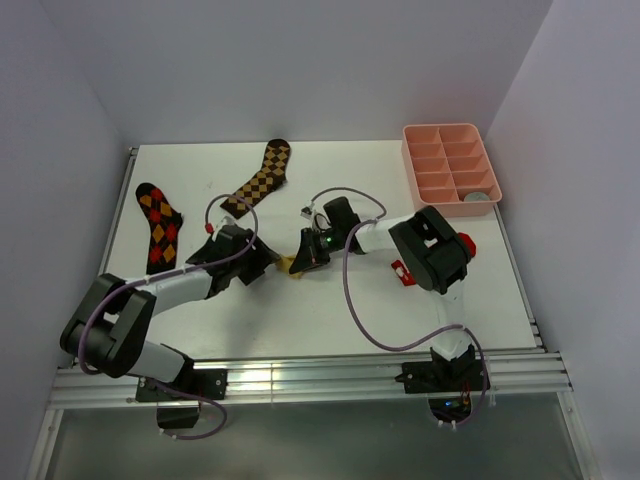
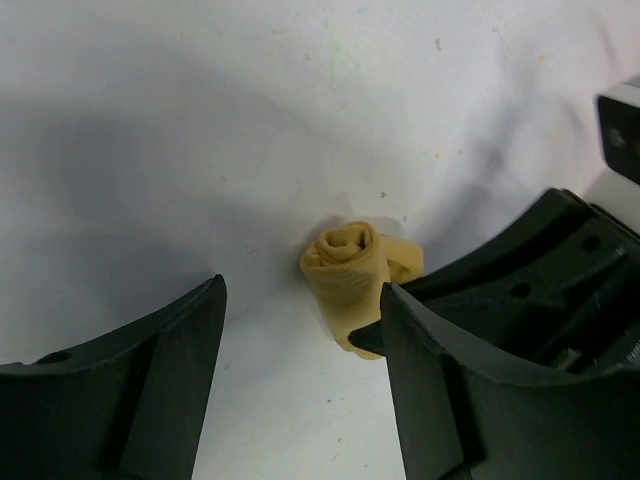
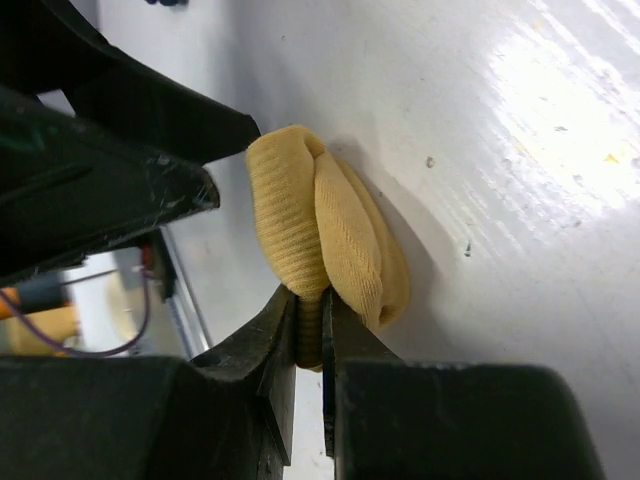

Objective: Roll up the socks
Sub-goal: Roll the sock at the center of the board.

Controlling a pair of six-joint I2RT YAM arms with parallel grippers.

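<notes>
my left gripper [image 2: 302, 300] gapes around the rolled mustard-yellow knit sock [image 2: 352, 272]; right gripper [image 3: 310, 312] pinches its edge, crowding close. long brown checkered sock [image 1: 262, 177] well behind.

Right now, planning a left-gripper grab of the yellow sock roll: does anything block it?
Nothing visible does. The left gripper is open, facing the yellow sock roll; the right gripper pinches its edge.

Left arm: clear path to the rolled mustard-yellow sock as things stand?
Likely yes: the left gripper has its jaws open, with the rolled mustard-yellow fabric sock just ahead between them. Only the right gripper, pinching the sock's edge, crowds one side.
</notes>
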